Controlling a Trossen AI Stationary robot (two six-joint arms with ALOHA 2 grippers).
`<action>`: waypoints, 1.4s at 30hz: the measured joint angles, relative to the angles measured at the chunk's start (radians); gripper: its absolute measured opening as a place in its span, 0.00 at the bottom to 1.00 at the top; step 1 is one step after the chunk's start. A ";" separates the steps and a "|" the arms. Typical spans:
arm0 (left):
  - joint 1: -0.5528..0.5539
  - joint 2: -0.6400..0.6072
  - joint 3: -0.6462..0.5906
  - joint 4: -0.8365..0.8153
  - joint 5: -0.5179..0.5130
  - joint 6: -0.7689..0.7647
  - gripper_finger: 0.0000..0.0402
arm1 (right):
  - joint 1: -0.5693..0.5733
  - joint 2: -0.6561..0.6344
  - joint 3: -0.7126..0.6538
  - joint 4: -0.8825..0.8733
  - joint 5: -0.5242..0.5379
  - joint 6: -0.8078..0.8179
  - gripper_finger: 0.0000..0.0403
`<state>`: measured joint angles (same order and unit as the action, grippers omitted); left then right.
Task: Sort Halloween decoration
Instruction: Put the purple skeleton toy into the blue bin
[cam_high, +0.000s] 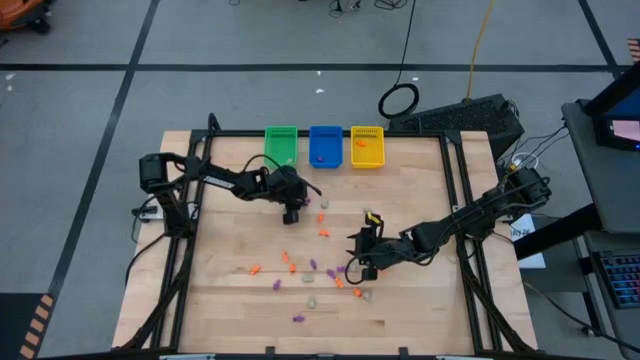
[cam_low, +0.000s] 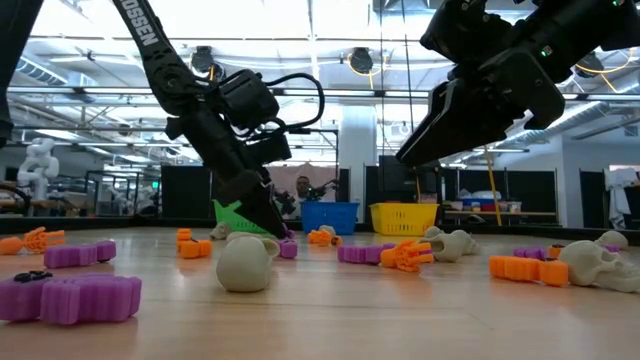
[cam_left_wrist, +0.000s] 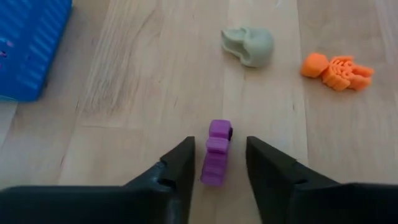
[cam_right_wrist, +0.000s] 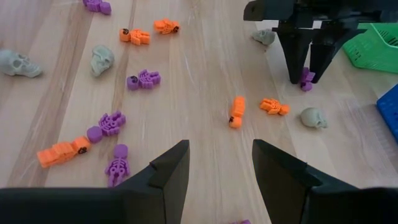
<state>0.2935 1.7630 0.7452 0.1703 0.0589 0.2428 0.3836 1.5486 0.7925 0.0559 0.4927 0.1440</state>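
Observation:
Small orange, purple and pale Halloween trinkets lie scattered on the wooden table. One purple trinket lies flat on the wood between the fingers of my left gripper. That gripper is open and slants down at the table's middle, with a gap showing on each side of the trinket. My right gripper hangs open above the table right of centre, with nothing between its fingers. A pale skull and an orange skeleton lie just beyond the left gripper.
Green, blue and yellow bins stand in a row at the table's far edge. Several trinkets lie below and in front of the right gripper. A black frame runs along the table's sides.

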 joint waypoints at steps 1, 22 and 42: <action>0.000 0.000 0.000 0.000 -0.002 0.000 0.29 | 0.000 0.000 0.000 0.000 0.000 0.000 0.41; 0.001 -0.132 -0.002 -0.004 0.003 -0.219 0.11 | 0.000 0.000 0.000 0.000 0.000 0.000 0.41; -0.241 -0.227 -0.001 0.112 -0.086 -0.338 0.11 | 0.000 0.000 0.000 0.000 0.000 0.008 0.41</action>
<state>0.0521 1.5360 0.7444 0.2826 -0.0274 -0.0956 0.3835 1.5482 0.7925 0.0563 0.4927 0.1520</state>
